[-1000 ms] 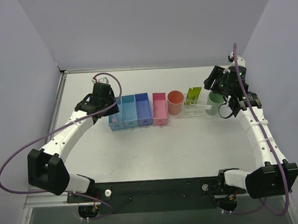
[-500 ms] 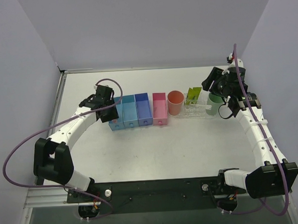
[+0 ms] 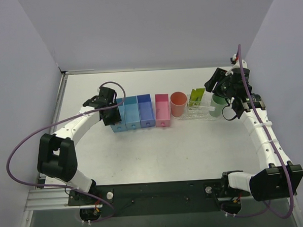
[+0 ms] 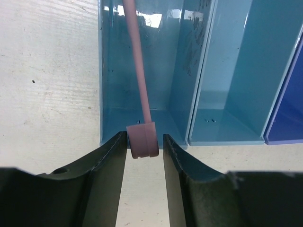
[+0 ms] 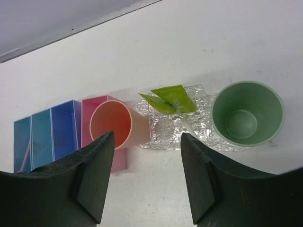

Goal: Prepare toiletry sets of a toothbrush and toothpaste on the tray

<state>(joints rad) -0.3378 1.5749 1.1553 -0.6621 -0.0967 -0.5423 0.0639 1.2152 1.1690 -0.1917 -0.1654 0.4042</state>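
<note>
Swung in over the left-most pale-blue plastic bin (image 4: 142, 71): left jaws half-open astride thin pink-ended toothbrush (image 4: 140, 94), shaft running straight ahead; right jaws wide, empty.

A white table (image 3: 158, 148) is carrying everything. Sitting on it in a row are three blue bins (image 3: 131, 113), a pink box (image 3: 162, 110), an orange cup (image 3: 178, 103), the clear bumpy tray (image 3: 200, 114) and a green cup (image 3: 219, 103), each just beside the next.
</note>
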